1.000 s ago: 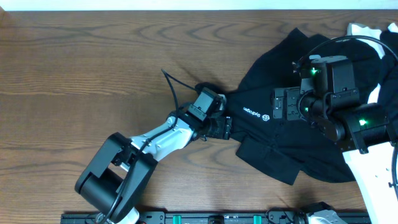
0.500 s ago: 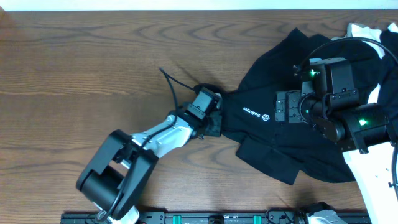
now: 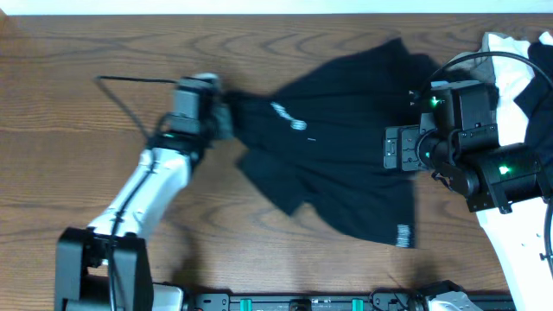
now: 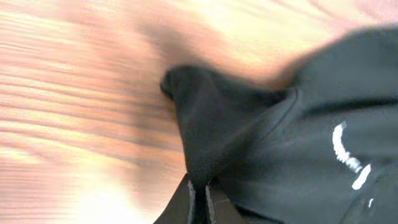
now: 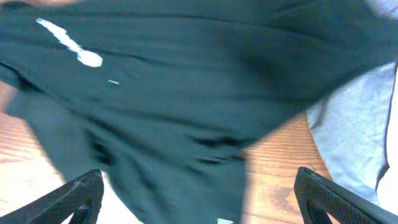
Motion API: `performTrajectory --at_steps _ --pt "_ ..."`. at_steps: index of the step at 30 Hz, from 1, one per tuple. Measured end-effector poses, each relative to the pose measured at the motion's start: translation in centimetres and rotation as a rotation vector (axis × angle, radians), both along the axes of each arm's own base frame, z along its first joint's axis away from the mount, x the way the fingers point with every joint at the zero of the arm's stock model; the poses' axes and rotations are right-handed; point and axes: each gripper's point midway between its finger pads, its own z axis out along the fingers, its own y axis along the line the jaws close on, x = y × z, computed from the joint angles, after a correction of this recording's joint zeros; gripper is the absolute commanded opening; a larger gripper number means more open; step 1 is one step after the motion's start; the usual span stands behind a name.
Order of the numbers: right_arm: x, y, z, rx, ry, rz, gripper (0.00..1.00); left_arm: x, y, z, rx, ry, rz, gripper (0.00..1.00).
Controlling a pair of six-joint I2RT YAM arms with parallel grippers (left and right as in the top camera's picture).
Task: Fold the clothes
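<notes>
Above the wooden table (image 3: 78, 60), the left gripper (image 3: 221, 117) moves with the left-hand tip of the black garment (image 3: 346, 155), clenched on a pinched fold of its fabric. The left wrist view, though blurred, shows that fold running up into the closed jaws. From there the garment lies spread across the middle of the table toward the right. Its white lettering (image 3: 289, 116) is near the held end and a small white label (image 3: 403, 234) is at its lower right hem. The right gripper (image 3: 390, 148) hovers over the garment's right part, jaws spread wide and grasping nothing. At the table's right edge lie a white garment (image 3: 504, 45) and a grey one (image 5: 354, 140), which the black fabric overlaps.
</notes>
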Motion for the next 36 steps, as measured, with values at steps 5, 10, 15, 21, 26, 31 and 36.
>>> performTrajectory --at_steps 5,10,15,21,26,31,36 --pt "-0.1 0.0 -0.1 -0.001 0.005 0.000 0.96 0.9 6.8 0.8 0.011 0.000 0.154 0.98" --pt "-0.3 -0.1 -0.2 -0.004 0.014 0.000 0.97 -2.0 6.0 -0.7 -0.104 0.159 0.106 0.98" --pt "-0.3 -0.1 -0.2 -0.007 0.015 0.002 0.97 -7.8 1.5 -2.8 -0.221 0.427 0.022 0.98" --pt "-0.3 -0.1 -0.2 -0.011 0.015 0.004 0.97 -13.6 -4.1 -3.5 -0.246 0.650 -0.094 0.95" --pt "-0.3 -0.1 -0.2 -0.011 0.014 0.005 0.97 -15.6 -7.8 -4.2 -0.258 0.692 -0.135 0.78" --pt "-0.3 -0.1 -0.2 -0.011 0.014 0.004 0.97 -17.3 -10.9 -6.3 -0.260 0.689 -0.151 0.78" --pt "-0.3 -0.1 -0.2 -0.011 0.015 0.005 0.98 -18.2 -13.4 -7.6 -0.247 0.644 -0.156 0.78"
